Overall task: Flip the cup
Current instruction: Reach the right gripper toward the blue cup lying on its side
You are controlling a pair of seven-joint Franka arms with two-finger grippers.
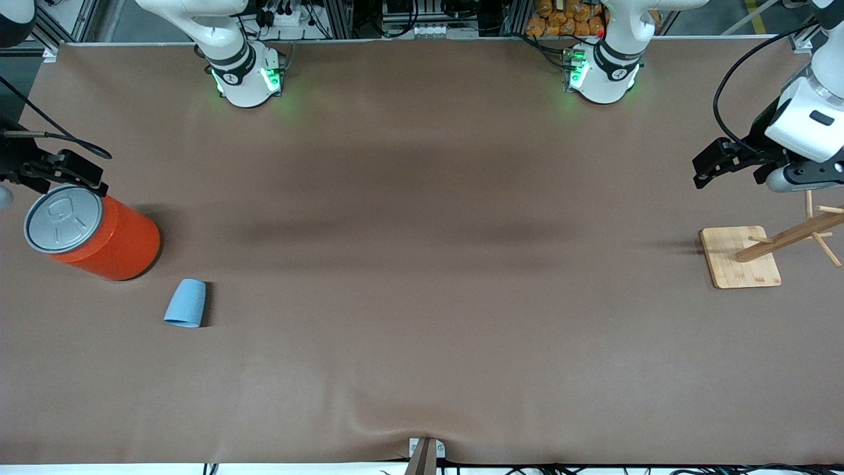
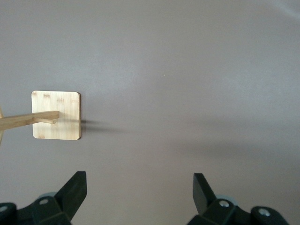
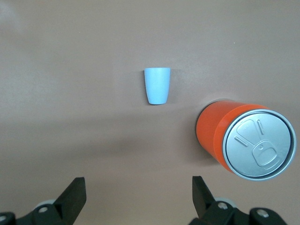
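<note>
The cup (image 1: pixel 185 303) is seen on the worktop (image 1: pixel 422 297) toward the right arm's end, just nearer the front camera than the orange can (image 1: pixel 92 231) and a little apart from it. It lies on its side on the worktop; its inside is not shown in any view.

The right claw (image 3: pixel 136 201) is held high above the worktop near the can, with the cup in its wrist view (image 3: pixel 156 86); its fingers are spread wide and nothing is held. The left claw (image 2: pixel 138 199) hangs over the worktop beside the wooden rack (image 1: pixel 740 257) at the left arm's end, its fingers likewise spread apart and empty; that arm is judged to be waiting.

The flip is judged not yet begun. Several risks are foreseen. The can stands close to the cup, so it could be struck or toppled by the right arm on a careless descent. The cup is light and tapered, so it could be squeezed out of the fingers if gripped low on its slope, or pushed across the worktop if one finger lands first. A release made before the cup is fully turned could leave it rolling.

In the front view the right claw is cut off at the edge, and the rack's pegs run out of frame.
</note>
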